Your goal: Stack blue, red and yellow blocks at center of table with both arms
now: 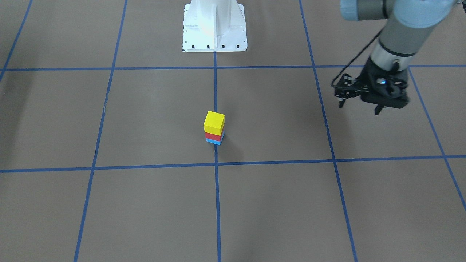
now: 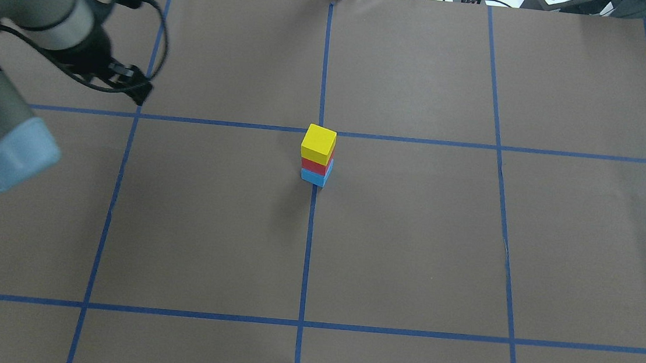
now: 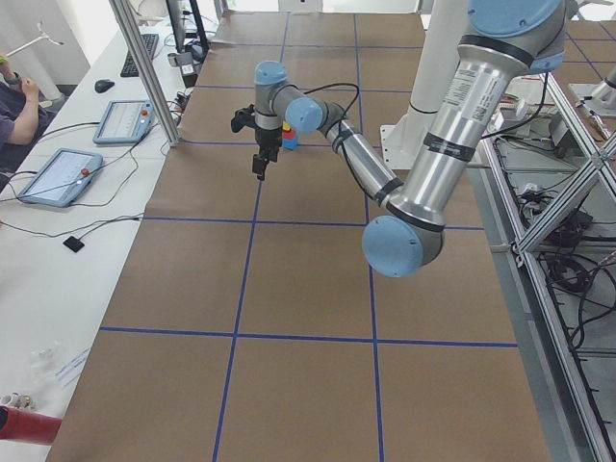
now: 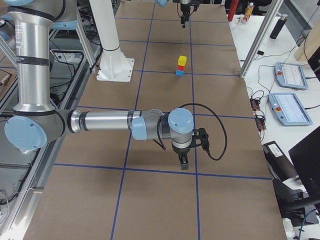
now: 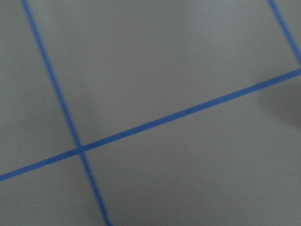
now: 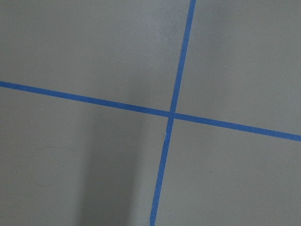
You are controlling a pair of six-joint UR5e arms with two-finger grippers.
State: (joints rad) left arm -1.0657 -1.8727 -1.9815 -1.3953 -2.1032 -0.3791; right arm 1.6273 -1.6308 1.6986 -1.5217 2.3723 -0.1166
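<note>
A yellow block (image 1: 214, 122) sits on a red block (image 1: 213, 137), which sits on a blue block (image 1: 214, 141), as one upright stack on the centre tape line; the overhead view shows the stack (image 2: 318, 146) too. My left gripper (image 1: 378, 110) hangs empty above the table far to the stack's side, at the upper left of the overhead view (image 2: 144, 96), and its fingers are wide open. My right gripper (image 4: 184, 164) shows only in the exterior right view, low over the table near that end; I cannot tell whether it is open or shut. Both wrist views show only the brown table and tape.
The white robot base (image 1: 214, 25) stands at the table's robot-side edge. Blue tape lines (image 2: 308, 250) divide the brown table into squares. Tablets (image 4: 289, 75) and cables lie on the side bench beyond the table. A metal post (image 3: 144, 67) stands at the far edge.
</note>
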